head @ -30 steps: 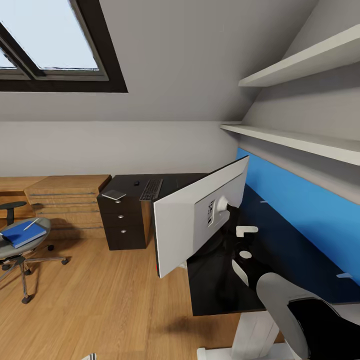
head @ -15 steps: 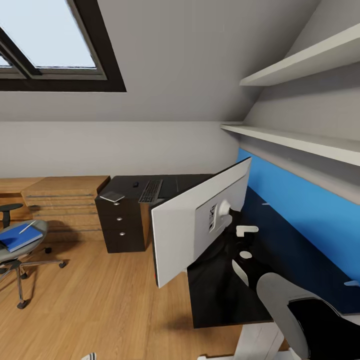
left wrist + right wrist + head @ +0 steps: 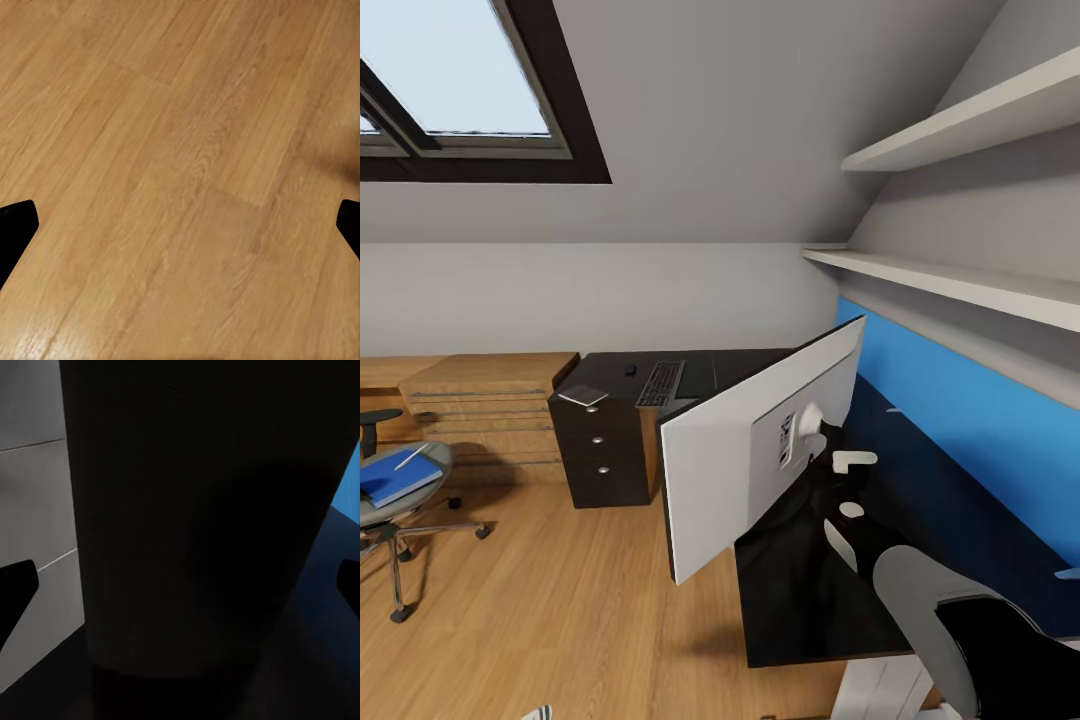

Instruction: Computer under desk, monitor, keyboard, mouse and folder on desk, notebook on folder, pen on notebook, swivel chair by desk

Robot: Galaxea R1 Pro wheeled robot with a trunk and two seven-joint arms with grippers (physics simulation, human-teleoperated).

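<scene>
From your head view, the whole scene has slid a little leftward over the last second, so the camera has turned or the base has rolled; the swivel chair (image 3: 400,495) now sits nearer the picture's left edge, and that is a shift of view, not of the chair. The monitor (image 3: 760,440) has changed against the desk (image 3: 810,570): its pale back faces you, tilted, with its lower corner hanging past the desk's front edge, and it has swung slightly, which I judge to be your right arm working its stand. The right gripper (image 3: 845,485) is down behind the screen by the stand, but whether it is closed on the stand you cannot tell from here. The keyboard (image 3: 661,382), the mouse (image 3: 631,369) and the notebook (image 3: 584,393) lie on the far wing of the desk, above the drawers, well apart from the monitor. The folder (image 3: 400,480) rests on the chair seat with the pen (image 3: 412,455) across it, so those steps are not yet done. In your left wrist view, the left gripper (image 3: 180,225) hangs over bare wood floor (image 3: 180,150), its dark fingertips (image 3: 15,229) spread wide and holding nothing. In your right wrist view, a broad dark column, probably the monitor's stand or back, stands close between the widely parted fingertips (image 3: 15,592), with the glossy desk beneath; contact cannot be made out.
</scene>
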